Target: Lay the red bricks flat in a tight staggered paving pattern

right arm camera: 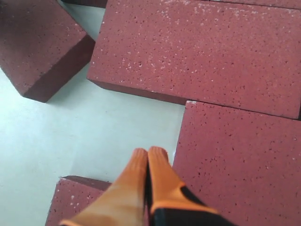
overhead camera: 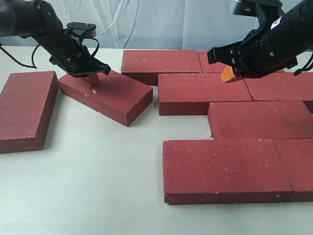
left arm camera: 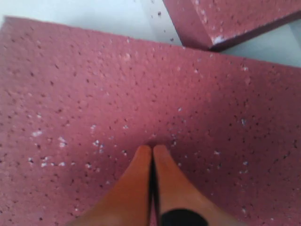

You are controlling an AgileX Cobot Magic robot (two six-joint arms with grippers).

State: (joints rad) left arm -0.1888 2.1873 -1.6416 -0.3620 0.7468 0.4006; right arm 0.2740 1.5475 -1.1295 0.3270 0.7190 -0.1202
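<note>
On the white table (overhead camera: 98,196), the red bricks (overhead camera: 227,169) at the right lie flat in staggered rows, from near to far. At the left a lone brick (overhead camera: 27,107) lies apart. Just beside it is an angled brick (overhead camera: 115,98). The left gripper (overhead camera: 92,78) is clenched on nothing, its tips down on this brick's top. Farther right, the right gripper (overhead camera: 229,74), also clenched and empty, hangs above the rows.

Rough, matt, speckled red bricks (overhead camera: 222,169); smooth, matt pale table (overhead camera: 98,196)

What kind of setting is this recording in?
Probably a robotics lab tabletop, not a building site: a plain white table, a creased fabric backdrop, and red bricks laid out as props.
</note>
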